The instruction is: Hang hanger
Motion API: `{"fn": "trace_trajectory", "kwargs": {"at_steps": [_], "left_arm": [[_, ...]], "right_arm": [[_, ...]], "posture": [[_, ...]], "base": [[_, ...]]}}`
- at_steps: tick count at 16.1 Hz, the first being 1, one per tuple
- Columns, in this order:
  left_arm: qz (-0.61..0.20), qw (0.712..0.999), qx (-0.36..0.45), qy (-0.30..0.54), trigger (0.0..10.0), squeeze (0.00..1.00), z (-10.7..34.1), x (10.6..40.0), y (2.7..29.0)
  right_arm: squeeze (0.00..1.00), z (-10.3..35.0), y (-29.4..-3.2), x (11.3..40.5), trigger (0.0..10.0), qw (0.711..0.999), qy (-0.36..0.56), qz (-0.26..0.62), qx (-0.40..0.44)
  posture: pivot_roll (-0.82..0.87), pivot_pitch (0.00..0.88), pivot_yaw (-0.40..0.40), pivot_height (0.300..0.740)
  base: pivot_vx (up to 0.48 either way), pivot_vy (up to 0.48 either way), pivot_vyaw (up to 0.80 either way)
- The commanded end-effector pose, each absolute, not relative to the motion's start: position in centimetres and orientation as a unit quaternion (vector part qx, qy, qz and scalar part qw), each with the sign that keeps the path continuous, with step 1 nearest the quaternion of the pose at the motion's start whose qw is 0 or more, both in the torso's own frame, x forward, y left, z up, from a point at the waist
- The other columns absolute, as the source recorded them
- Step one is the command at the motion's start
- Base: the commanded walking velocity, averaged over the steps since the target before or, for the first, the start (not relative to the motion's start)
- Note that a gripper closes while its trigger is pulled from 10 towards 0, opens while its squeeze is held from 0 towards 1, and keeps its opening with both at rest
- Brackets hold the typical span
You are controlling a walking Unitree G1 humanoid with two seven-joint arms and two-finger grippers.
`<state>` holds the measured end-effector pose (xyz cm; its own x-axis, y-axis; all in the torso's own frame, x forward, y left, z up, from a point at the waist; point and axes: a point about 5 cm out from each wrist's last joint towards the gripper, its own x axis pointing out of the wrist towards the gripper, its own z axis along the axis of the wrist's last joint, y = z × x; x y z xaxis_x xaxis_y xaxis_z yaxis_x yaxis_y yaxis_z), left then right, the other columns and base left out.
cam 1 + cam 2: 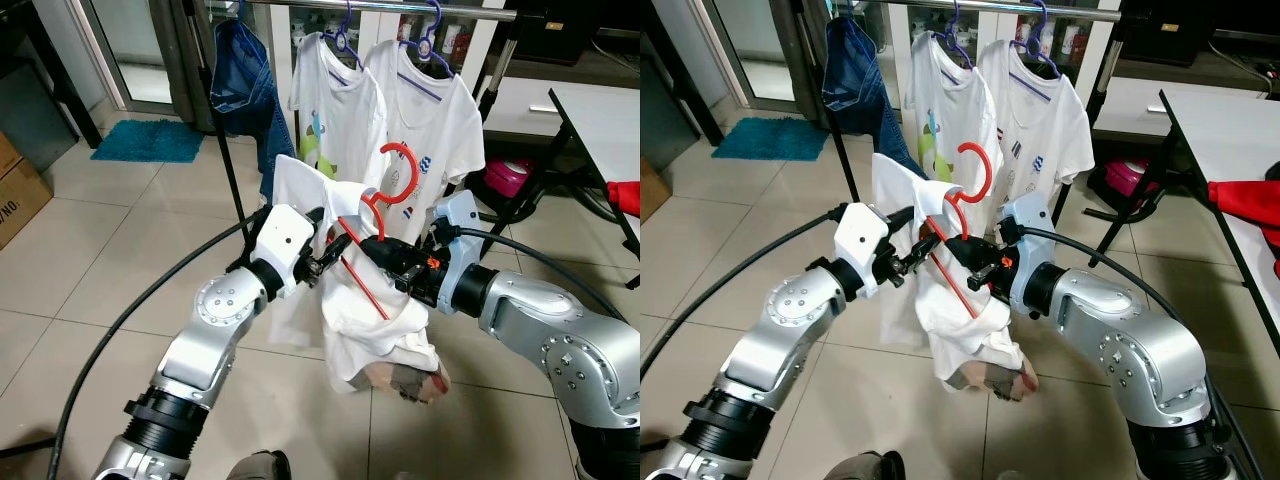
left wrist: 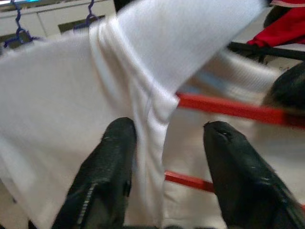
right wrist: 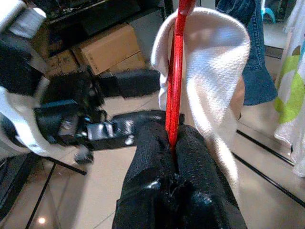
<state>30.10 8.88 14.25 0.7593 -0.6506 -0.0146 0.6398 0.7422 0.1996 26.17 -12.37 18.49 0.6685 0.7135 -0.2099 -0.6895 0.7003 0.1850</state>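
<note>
A red plastic hanger (image 1: pixel 398 166) with a white T-shirt (image 1: pixel 300 190) draped over it is held in front of me, below the clothes rail (image 1: pixel 400 8). My right gripper (image 1: pixel 372 248) is shut on the hanger; in the right wrist view the red bar (image 3: pixel 174 71) runs straight out from between the closed fingers (image 3: pixel 157 157). My left gripper (image 1: pixel 335 250) is at the shirt's collar, just left of the right one. Its fingers (image 2: pixel 109 162) stand open with a fold of the white shirt (image 2: pixel 57 95) between them and the red hanger bar (image 2: pixel 228 109) just beyond.
Two white T-shirts (image 1: pixel 440 120) on blue hangers and a blue denim garment (image 1: pixel 240 80) hang on the rail. A white table (image 1: pixel 600 120) with a red cloth (image 1: pixel 625 195) is to the right. A black cable (image 1: pixel 150 300) loops over the tiled floor. A teal mat (image 1: pixel 148 140) lies at the far left.
</note>
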Motion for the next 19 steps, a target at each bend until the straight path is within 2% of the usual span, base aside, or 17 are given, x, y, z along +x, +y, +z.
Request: {"fn": "trace_trajectory", "kwargs": {"at_steps": [1,3,19], "left_arm": [[-0.330,0.938,0.104,-0.031,0.0,0.00,14.40,30.72,9.28],[-0.306,0.945,0.107,-0.038,0.0,0.00,14.67,31.26,9.70],[-0.286,0.955,0.059,-0.056,0.0,0.00,14.68,31.56,10.24]], "right_arm": [[0.00,19.31,-12.30,25.81,10.0,0.908,0.117,0.399,0.050],[0.00,19.43,-12.18,25.69,10.0,0.905,0.117,0.406,0.055],[0.00,19.28,-11.96,25.92,10.0,0.904,0.125,0.405,0.056]], "posture": [[-0.21,0.105,0.025,0.740],[-0.21,0.104,0.023,0.740],[-0.21,0.105,0.010,0.740]], "base": [[0.000,0.000,0.00],[0.000,0.000,0.00],[0.000,0.000,0.00]]}}
